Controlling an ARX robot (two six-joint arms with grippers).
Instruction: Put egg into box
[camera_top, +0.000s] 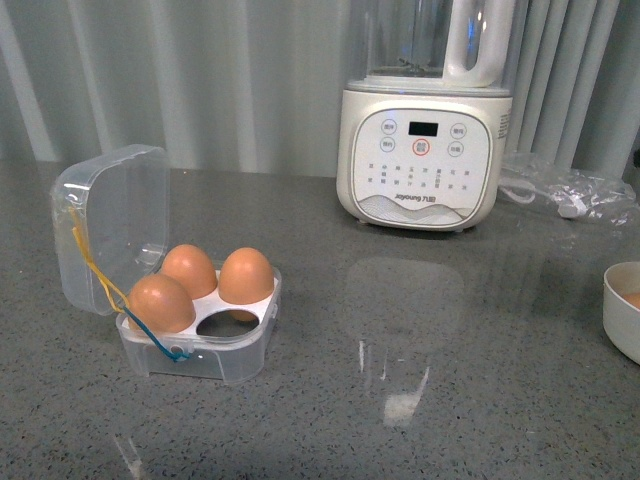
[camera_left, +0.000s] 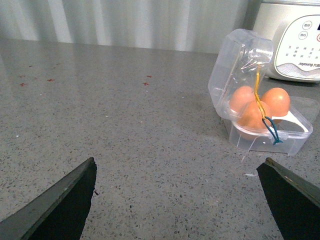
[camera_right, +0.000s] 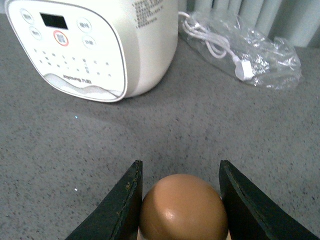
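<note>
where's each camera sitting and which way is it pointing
Front view: on the robot's body, facing the open box, Joyoung appliance and white bowl; no arm shows.
Left wrist: behind the open left gripper, facing the box.
Right wrist: behind the right gripper, closed on an egg, facing the appliance.
Shared: front and left wrist both show the box holding three eggs.

1. For me, the widest passage is the bare counter (camera_top: 430, 340) between the box (camera_top: 240, 362) and the white bowl (camera_top: 622, 318).
2. The box's lid (camera_top: 105, 215) stands raised at the tray's back-left and walls off that side; above, front and right are open.
3. Three eggs (camera_top: 190, 270) fill their holes, and only the front-right hole (camera_top: 225, 322) is free.
4. The blender (camera_top: 425, 160) and the bagged cable (camera_top: 575, 192) line the back, well apart from the box.
5. My left gripper (camera_left: 178, 161) has only bare counter under its spread fingers.
</note>
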